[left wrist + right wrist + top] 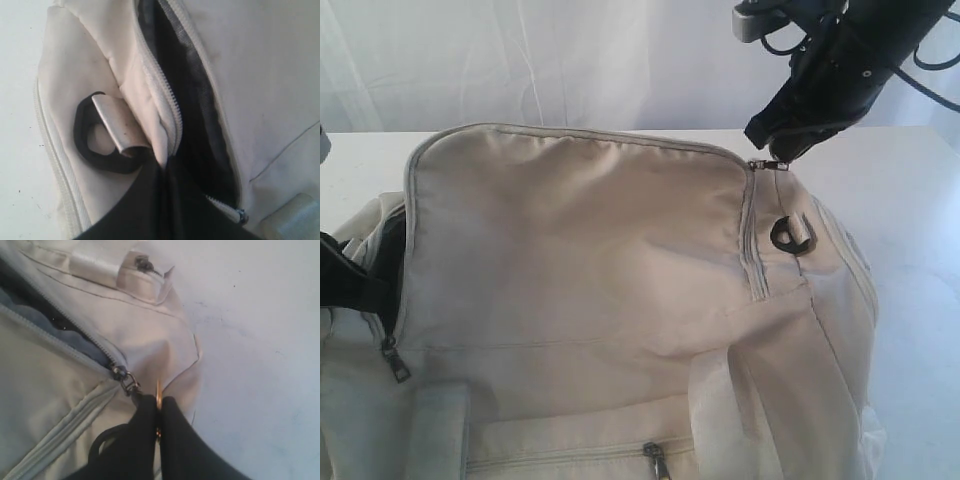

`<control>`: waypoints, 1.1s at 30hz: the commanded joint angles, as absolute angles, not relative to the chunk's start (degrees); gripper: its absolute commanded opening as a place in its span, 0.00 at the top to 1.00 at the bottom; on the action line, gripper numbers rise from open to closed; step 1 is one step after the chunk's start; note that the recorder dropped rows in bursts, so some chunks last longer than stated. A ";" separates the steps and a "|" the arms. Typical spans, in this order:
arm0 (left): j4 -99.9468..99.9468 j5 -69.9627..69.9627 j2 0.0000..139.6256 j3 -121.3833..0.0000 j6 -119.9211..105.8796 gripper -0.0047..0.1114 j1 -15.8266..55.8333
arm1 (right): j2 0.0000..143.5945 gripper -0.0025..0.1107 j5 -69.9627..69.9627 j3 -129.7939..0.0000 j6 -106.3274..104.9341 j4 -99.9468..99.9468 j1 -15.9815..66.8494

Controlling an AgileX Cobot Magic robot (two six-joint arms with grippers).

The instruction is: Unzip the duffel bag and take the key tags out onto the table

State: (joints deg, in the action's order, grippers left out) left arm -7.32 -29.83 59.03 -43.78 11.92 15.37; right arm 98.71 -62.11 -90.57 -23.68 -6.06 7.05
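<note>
White table (910, 200) all round, pale curtain (570, 60) behind, and the duffel bag (580, 270) fills the exterior view from the centre down to six o'clock, broad beige flap facing up. Its main zipper traces that flap. At the nine o'clock end the teeth stand parted, with dark lining (190, 100) showing through the gap. Over at the bag's two o'clock corner sits the slider (760, 166), and the right gripper (775, 152) is right on it. It angles down from one o'clock, jaws squeezed tight, and the pull tab (158, 390) is just a thin brassy sliver between the black fingers. A black strap ring (790, 235) hangs just below, at five o'clock of the slider.

At the other end, the left gripper (162, 167) has its fingers pressed together on the fabric lip of the open zipper, a fold of beige nipped at the tips. A second ring (95, 135) on a webbing loop lies just beside it. From outside, that gripper is only a dark shape at the nine o'clock edge. Down at six o'clock, the front pocket's zip puller (657, 460) rests flat, pocket closed.
</note>
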 commanded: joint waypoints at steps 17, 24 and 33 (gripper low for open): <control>-4.95 -39.79 58.62 -50.40 5.12 0.43 15.33 | 89.79 0.98 -57.33 -78.32 -21.58 -7.47 6.27; 0.00 -49.18 58.97 -60.20 -2.54 0.35 15.33 | 89.90 0.98 -53.29 -76.47 -21.58 -8.09 6.27; 19.33 -60.28 74.18 -78.58 -20.08 0.39 15.63 | 89.90 0.98 -50.15 -76.47 -20.54 -9.59 6.27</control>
State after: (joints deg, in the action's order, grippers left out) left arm 12.67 -57.56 68.74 -74.19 -14.96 15.37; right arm 90.52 -50.82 -76.73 -21.08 -9.11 6.93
